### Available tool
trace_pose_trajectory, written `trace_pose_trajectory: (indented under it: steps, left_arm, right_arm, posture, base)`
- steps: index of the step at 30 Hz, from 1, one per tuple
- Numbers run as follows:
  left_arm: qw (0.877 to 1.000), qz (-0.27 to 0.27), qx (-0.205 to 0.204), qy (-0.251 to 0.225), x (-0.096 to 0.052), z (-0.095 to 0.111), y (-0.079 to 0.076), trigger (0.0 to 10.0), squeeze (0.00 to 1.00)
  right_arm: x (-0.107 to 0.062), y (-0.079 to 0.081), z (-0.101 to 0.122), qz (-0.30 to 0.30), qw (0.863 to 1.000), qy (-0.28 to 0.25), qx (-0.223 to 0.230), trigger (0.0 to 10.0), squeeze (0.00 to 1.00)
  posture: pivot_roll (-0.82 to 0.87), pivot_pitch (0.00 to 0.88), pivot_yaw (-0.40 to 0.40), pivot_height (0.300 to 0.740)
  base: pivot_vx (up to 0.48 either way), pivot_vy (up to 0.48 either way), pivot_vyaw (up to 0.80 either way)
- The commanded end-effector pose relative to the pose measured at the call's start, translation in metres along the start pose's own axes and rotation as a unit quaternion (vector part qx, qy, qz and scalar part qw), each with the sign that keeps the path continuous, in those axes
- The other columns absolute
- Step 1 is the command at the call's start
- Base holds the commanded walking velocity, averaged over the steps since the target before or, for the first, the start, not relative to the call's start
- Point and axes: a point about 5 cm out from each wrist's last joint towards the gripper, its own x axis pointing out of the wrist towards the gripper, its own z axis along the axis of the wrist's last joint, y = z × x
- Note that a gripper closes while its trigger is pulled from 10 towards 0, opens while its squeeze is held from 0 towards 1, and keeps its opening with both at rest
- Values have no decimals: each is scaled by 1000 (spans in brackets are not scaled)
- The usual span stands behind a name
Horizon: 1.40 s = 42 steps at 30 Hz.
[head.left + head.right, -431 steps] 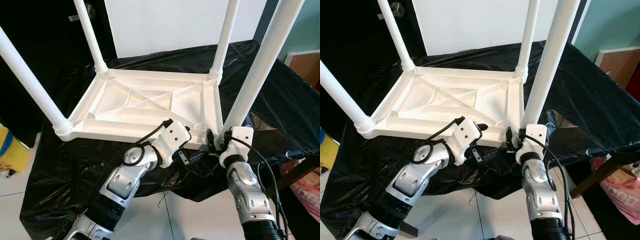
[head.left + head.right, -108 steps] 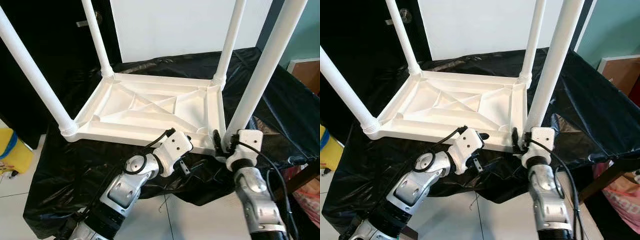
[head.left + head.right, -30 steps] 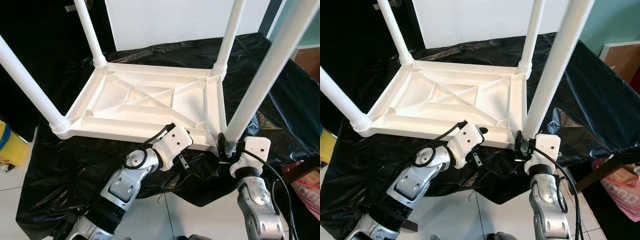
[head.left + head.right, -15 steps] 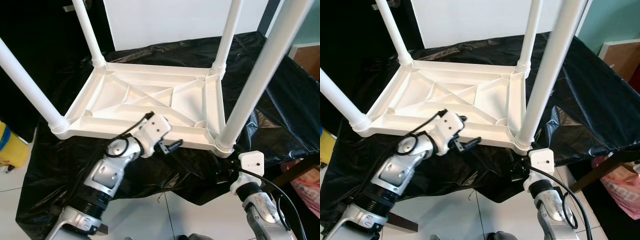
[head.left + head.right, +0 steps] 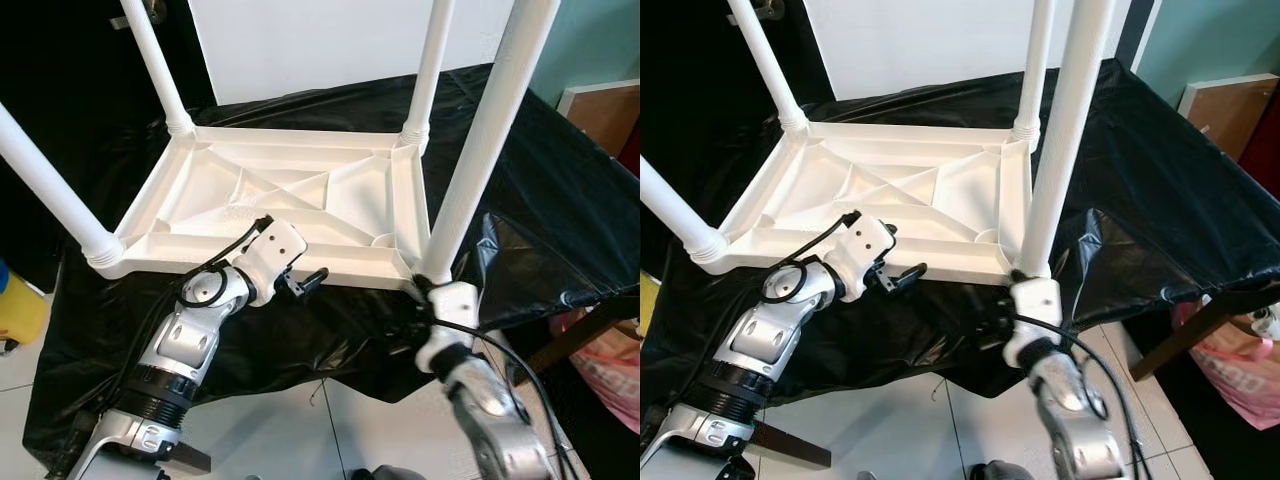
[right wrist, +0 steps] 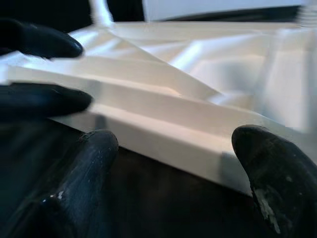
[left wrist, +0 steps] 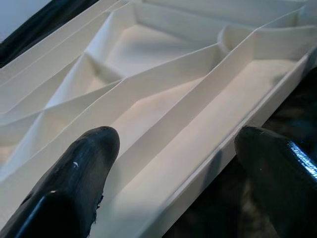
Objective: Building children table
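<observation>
Silver arms, black cables, seemingly scuffed fingers [image 6: 267, 188].

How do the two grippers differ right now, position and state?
The left gripper sits at the middle of the white table top's near edge; the right gripper sits lower, below the near right corner by the leg. The left one's fingers straddle the rim; the right one's face the edge from off the table. Both are open and hold nothing.

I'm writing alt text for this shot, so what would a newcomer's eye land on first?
A white plastic children's table lies upside down on a black sheet, its four legs pointing up. The left tool hovers open at the near rim, while the right tool sits below the near right leg.
</observation>
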Motion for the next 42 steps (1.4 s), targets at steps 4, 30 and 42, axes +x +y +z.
trace_pose_trajectory:
  steps: [4,30,42]
  left_arm:
    - [998,62,7,7,-4,-5,10,10000,0]
    - [998,49,-27,20,-18,-19,1,10000,0]
    - [999,28,-35,-7,-10,-8,-6,10000,0]
  right_arm:
    - [-1,0,-6,10,1000,11,8,10000,0]
    - [3,-120,22,-293,952,-53,-72,10000,0]
    - [-17,-179,35,-365,923,-56,-105,10000,0]
  posture:
    - [-141,85,-10,740]
    - [-129,98,12,740]
    - [-142,94,28,740]
  base:
    - [0,0,0]
    - [0,0,0]
    - [0,0,0]
